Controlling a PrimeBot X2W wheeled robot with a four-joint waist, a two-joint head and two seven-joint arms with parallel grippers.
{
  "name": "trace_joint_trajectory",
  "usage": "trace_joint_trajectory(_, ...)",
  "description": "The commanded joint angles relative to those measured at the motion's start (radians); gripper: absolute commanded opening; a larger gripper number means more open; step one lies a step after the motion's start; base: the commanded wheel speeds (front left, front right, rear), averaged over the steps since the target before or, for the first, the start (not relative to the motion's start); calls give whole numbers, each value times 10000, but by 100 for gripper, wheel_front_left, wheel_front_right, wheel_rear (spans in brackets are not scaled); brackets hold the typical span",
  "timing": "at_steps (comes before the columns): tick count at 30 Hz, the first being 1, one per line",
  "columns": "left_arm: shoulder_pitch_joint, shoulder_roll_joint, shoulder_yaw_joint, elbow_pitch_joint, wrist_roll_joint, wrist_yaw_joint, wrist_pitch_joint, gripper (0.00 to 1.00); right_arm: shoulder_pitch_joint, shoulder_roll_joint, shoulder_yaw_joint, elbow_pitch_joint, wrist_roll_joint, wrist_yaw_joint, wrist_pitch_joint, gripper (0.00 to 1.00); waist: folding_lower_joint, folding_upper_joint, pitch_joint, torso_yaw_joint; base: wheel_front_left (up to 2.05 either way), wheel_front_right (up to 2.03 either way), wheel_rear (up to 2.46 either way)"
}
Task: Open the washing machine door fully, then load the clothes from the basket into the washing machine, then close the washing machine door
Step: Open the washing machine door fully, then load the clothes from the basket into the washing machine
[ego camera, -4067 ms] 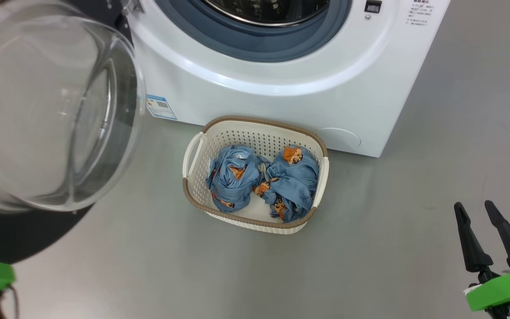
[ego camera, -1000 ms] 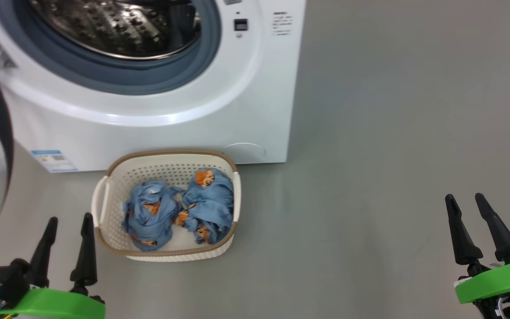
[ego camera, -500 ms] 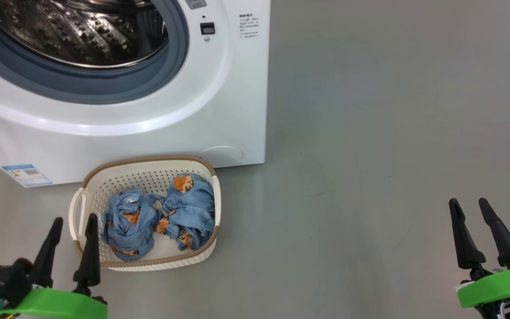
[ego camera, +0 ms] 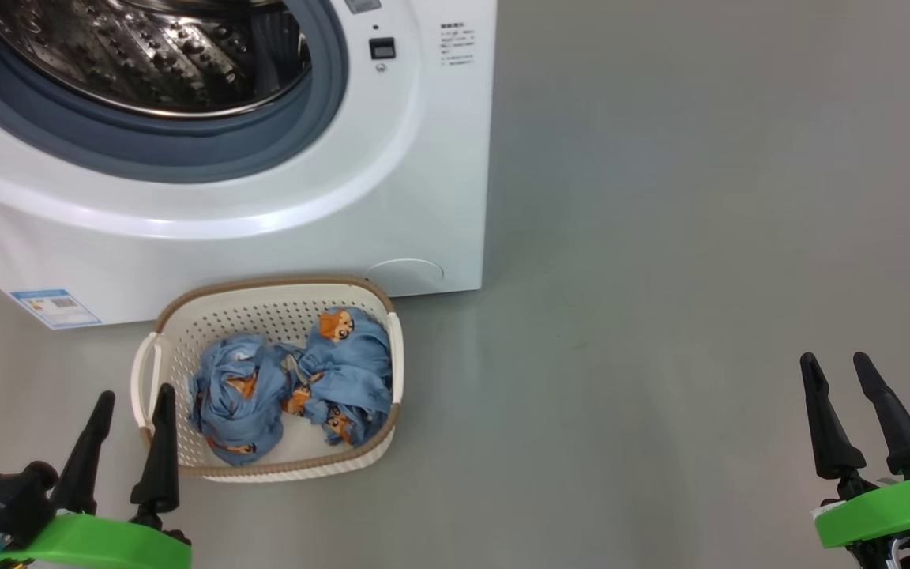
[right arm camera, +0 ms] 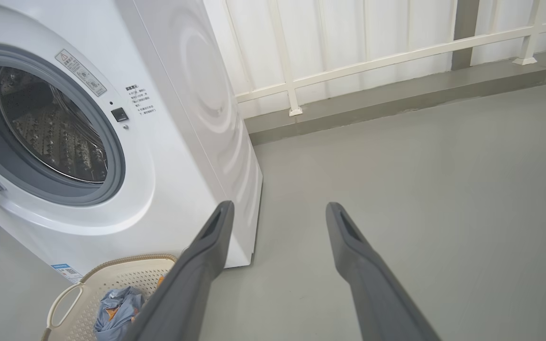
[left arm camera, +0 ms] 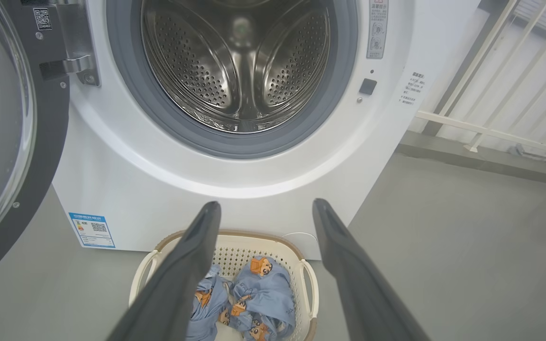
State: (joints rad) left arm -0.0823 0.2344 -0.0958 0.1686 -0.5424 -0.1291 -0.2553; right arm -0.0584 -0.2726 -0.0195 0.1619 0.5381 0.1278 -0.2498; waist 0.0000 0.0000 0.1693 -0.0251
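The white washing machine (ego camera: 281,197) stands with its steel drum (left arm camera: 240,71) exposed. Its door (left arm camera: 12,142) is swung wide to the left, black rim and glass window facing outward. On the floor before the machine sits the cream basket (ego camera: 265,296) holding the two light-blue clothes (ego camera: 238,399) (ego camera: 348,367). My left gripper (ego camera: 135,397) hovers open just left of the basket's near corner, empty. My right gripper (ego camera: 838,359) is open and empty far to the right over bare floor. The basket (left arm camera: 277,241) and clothes (left arm camera: 266,293) lie below the left fingers.
A white railing (right arm camera: 372,66) and a raised grey kerb (right arm camera: 396,106) run behind and right of the machine. Grey floor (ego camera: 660,316) spreads to the right of the machine and basket.
The head camera has swung right since four seconds ago, so machine and basket sit further left; my left gripper has come into view beside the basket. Over the last half second almost nothing changed.
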Motion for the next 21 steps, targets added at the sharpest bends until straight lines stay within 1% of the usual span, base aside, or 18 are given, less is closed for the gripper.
trace_joint_trajectory(1,-399,344,330,-154,-102,-15,-65,100,-102,-132,152,-258,-110,29,-120,100,0,0,28,3,52,-171,119)
trace_joint_trajectory(7,-506,408,293,-143,-95,-15,-65,100,-174,-81,170,-273,-116,29,-120,100,0,0,166,-14,81,-200,118)
trace_joint_trajectory(11,-637,430,247,-153,106,-15,-65,100,-243,-42,164,-275,-113,29,-120,100,0,0,282,-19,91,-163,72)
trace_joint_trajectory(16,-768,395,160,-159,206,-15,-65,100,-315,22,166,-281,-129,29,-120,100,0,0,405,-17,63,-74,11)
trace_joint_trajectory(21,-799,309,128,-52,259,-15,-65,100,-365,69,181,-273,-138,29,-120,100,0,0,479,-11,8,-8,0)
